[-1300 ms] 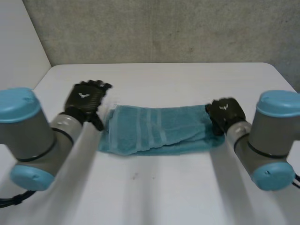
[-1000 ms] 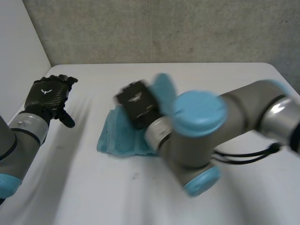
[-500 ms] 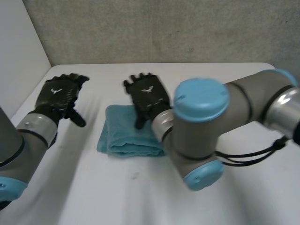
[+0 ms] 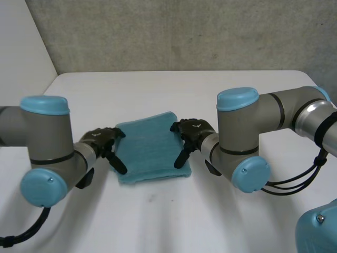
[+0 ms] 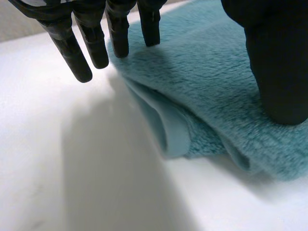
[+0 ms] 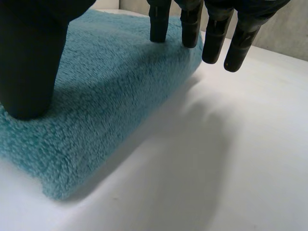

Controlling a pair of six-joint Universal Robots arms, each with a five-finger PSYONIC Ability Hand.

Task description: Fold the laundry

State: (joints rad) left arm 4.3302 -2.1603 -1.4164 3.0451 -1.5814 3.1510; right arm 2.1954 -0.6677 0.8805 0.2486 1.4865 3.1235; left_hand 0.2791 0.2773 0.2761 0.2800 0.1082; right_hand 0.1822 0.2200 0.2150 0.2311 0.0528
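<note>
The blue towel (image 4: 150, 145) is lying folded into a thick square at the middle of the frame on the white desk (image 4: 158, 216). The left robot hand (image 4: 102, 141) is pressing its left edge and the right robot hand (image 4: 190, 133) its right edge, both with fingers straight and apart, gripping nothing. This is probably the flattening step; next, both should be lifting clear without dragging the layers.

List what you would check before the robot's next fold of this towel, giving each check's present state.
1. Towel folded into a compact stack on the table: ok.
2. Left robot hand at the towel's left edge, fingers straight: ok.
3. Right robot hand at its right edge, fingers straight: ok.
4. Layers flush at the left edge: not ok, an inner fold gapes.
5. Cloth pinched ready to lift: not ok.
</note>
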